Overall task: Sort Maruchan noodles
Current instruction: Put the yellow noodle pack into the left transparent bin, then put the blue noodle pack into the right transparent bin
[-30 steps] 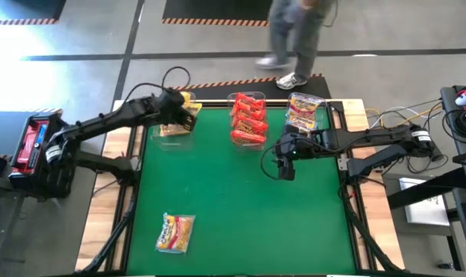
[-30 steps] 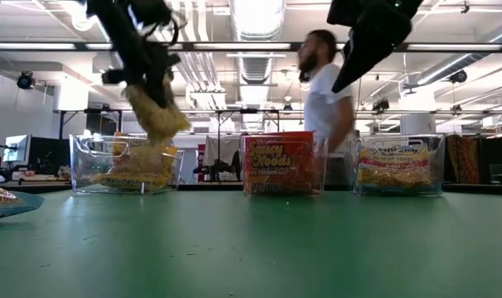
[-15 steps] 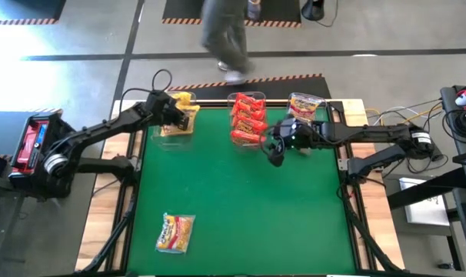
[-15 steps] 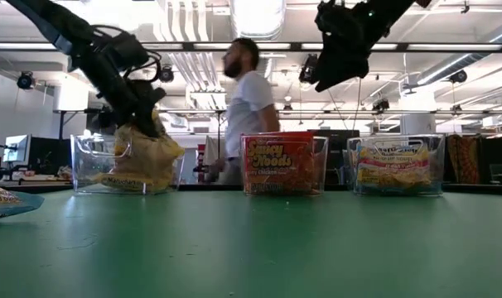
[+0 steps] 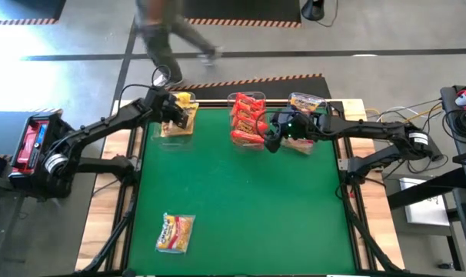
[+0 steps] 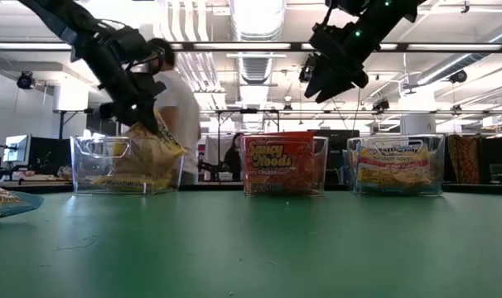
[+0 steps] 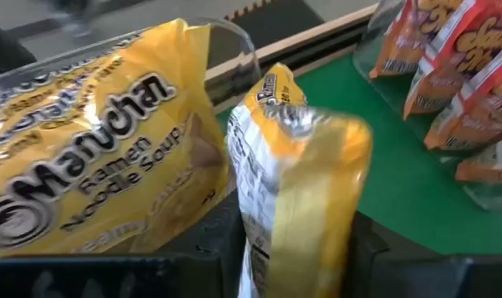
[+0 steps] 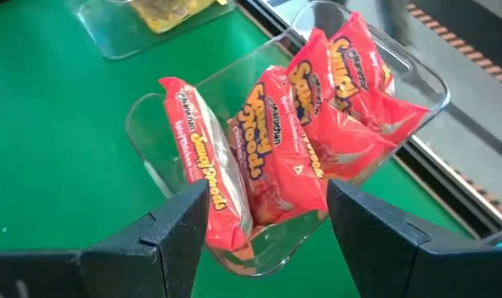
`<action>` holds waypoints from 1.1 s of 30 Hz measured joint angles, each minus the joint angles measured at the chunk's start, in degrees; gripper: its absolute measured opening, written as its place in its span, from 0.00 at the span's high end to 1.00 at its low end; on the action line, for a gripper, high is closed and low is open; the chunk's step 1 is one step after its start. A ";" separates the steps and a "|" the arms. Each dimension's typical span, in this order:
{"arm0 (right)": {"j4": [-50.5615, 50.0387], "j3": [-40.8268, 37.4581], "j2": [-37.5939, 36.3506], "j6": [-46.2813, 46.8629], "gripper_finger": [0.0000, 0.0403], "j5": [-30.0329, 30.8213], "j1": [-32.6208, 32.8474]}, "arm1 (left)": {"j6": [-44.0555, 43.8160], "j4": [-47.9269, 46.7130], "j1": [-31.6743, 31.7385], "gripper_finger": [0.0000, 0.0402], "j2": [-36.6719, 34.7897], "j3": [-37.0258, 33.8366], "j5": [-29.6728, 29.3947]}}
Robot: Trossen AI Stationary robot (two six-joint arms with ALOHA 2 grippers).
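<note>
left fingers [image 7: 296, 248] opening on yellow packet [image 7: 296, 165] over left bin [image 5: 174, 123] | right fingers [image 8: 263, 236] apart, empty, above red bin [image 8: 417, 79] | risk: packet catches bin rim, tips onto tabletop [image 5: 241, 200]

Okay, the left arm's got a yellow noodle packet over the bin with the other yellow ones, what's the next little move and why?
Probably keep opening the fingers and let go. The left gripper is opening on the yellow packet, which in the low view already hangs partly inside the clear bin holding the other yellow packets. The right gripper hovers open above the red packets' bin, out of the way.
</note>
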 joint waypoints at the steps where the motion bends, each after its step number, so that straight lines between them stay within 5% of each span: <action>1: -0.02 0.00 0.01 0.88 0.42 0.00 -0.19 | 0.14 -1.81 0.12 0.72 0.01 0.99 0.00; 6: -0.09 0.00 0.01 5.27 0.42 0.00 -0.40 | 1.61 -9.35 0.10 0.65 0.02 6.80 -1.62; 13: -0.27 -0.45 0.01 8.10 0.42 0.02 -0.40 | 5.64 -16.25 0.10 0.61 0.00 15.66 -15.04; 23: -0.23 -2.61 0.01 8.12 0.42 1.58 -0.40 | 1.39 -15.56 -5.20 0.61 -0.07 18.08 4.93; 33: -0.27 -4.24 0.01 8.06 0.42 1.53 -0.38 | -16.36 -14.13 -26.15 0.61 0.00 13.18 2.67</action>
